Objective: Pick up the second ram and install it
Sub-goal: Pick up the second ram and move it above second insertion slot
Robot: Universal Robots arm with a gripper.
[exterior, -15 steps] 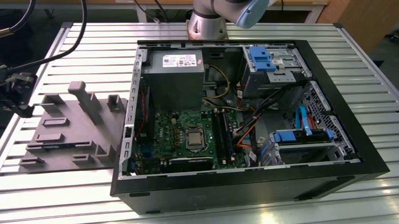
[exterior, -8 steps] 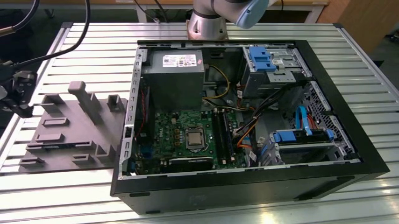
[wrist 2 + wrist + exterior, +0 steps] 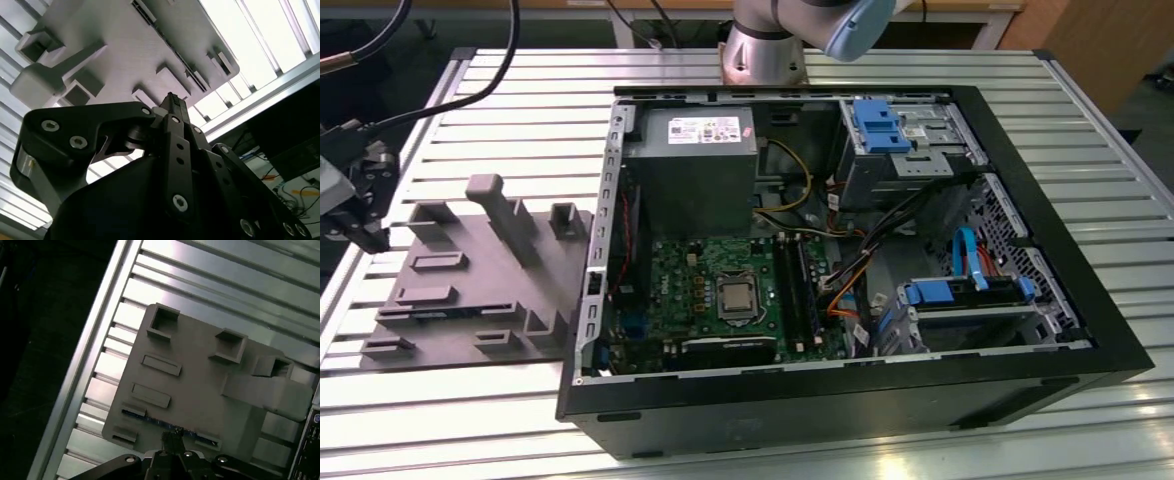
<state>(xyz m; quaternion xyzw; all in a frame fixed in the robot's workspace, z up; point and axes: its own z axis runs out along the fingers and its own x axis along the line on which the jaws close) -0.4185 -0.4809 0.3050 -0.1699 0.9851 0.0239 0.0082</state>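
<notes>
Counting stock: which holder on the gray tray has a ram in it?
The long slot nearest the gripper, at the tray's edge: a thin dark ram stands in it. The other holders show only bare gray.

In the first wrist view, the gripper [image 3: 172,433] hides the middle of the ram [image 3: 138,415], and the frame edge crops the gripper body.

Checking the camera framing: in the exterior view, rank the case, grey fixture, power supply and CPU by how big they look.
Largest to smallest:
1. case
2. grey fixture
3. power supply
4. CPU
No close calls.
</notes>
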